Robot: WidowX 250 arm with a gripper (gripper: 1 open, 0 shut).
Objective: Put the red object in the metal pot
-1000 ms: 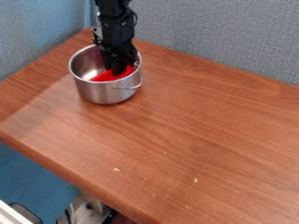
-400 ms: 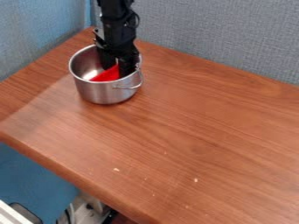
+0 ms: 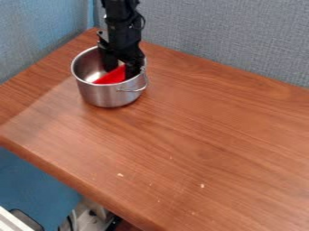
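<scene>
Since the pincer (image 3: 123,66) has spread wide, holding nothing, the red object (image 3: 111,78) lies inside the metal pot (image 3: 107,95), apparently delivered.

A metal pot (image 3: 108,89) stands beneath my black arm (image 3: 122,23) on a wood-grain bench (image 3: 182,135), in what looks like a lab or test corner. Grey textured panels (image 3: 229,41) and a bluish one (image 3: 42,32) wall in my bench, with blue surface (image 3: 34,185) below its near edge and cable-like dark and pale items (image 3: 87,217) at the bottom; the wider room is out of frame.
</scene>
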